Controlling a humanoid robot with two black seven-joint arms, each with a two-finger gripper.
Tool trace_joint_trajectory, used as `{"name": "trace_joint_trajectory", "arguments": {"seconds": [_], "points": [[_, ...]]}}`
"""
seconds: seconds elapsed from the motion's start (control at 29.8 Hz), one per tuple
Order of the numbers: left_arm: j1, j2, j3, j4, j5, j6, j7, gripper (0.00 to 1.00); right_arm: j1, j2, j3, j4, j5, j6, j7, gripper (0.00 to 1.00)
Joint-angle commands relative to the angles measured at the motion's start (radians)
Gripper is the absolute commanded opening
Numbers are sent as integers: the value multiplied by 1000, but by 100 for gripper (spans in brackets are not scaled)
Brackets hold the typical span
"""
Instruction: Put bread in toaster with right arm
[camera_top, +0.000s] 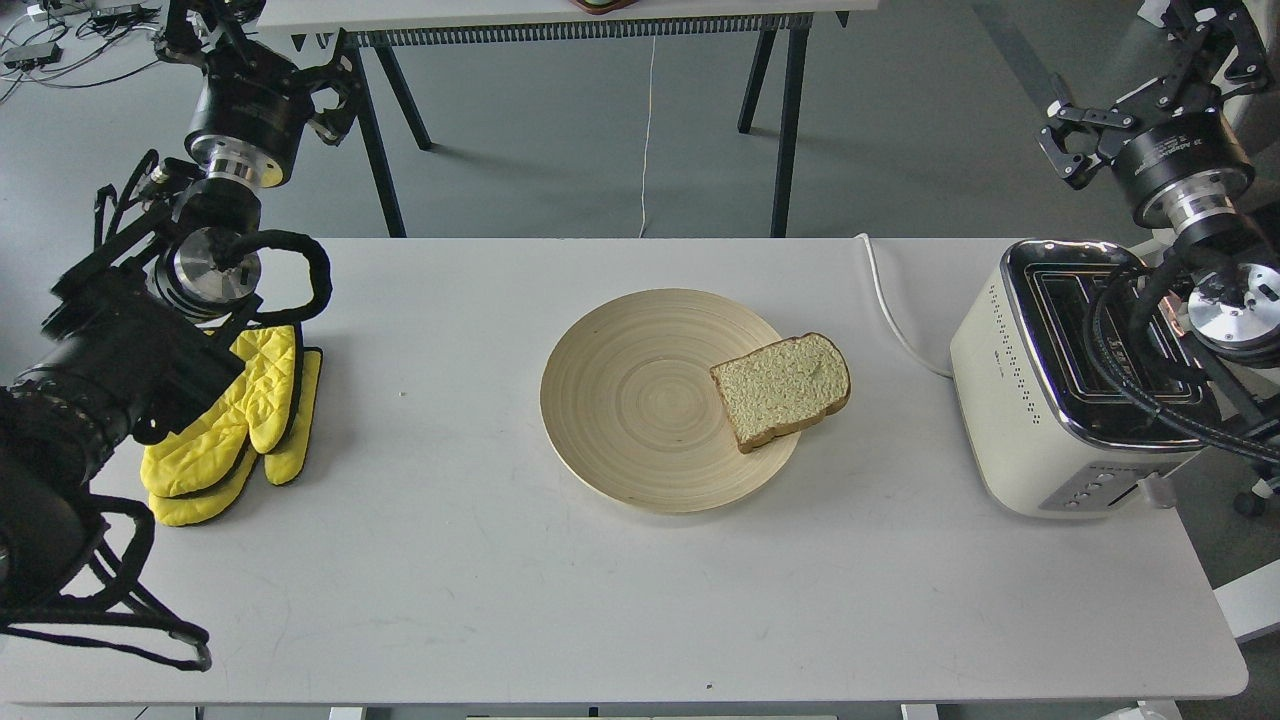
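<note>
The bread (781, 390) lies on the right rim of the plate (640, 420), left of the toaster (1040, 400) on the desk (500, 600). Both end effectors, left (225, 25) and right (1150, 100), are released.

Bread (781, 390): one pale speckled slice w/ brown crust, squarish, rounded top pointing right. Lies flat, tilted a bit, on the right rim of a round wooden plate (620, 420), its right part overhanging the edge, mid worktop (500, 600).

Toaster (1060, 400): boxy cream-white, chrome top, two empty slots, dot rows on the side, buttons on the front. Stands upright at the worktop's right end, well apart from the bread.

Right arm (1190, 190): black, silver joint caps, cables draped over the toaster top; far end raised behind the toaster.
</note>
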Motion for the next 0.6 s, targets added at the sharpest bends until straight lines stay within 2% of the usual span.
{"name": "trace_joint_trajectory", "arguments": {"seconds": [0.0,0.1,0.23,0.34,0.4,0.57], "points": [[1,-1,-1,0,0,0,-1,100,8,-39,-5,64,-168,-11,0,100],[1,-4,-3,0,0,0,-1,100,13,-58,-10,128,-350,-43,-13,100],[4,-4,2,-3,1,0,3,100,37,-84,-79,216,-640,-141,-37,100],[4,-4,2,-3,1,0,4,100,138,-93,-242,246,-794,-220,-40,100],[4,-4,1,-3,1,0,3,100,226,-96,-353,242,-808,-247,-43,100],[6,-4,1,-2,1,0,4,100,422,-86,-666,225,-844,-260,-49,100]]}}
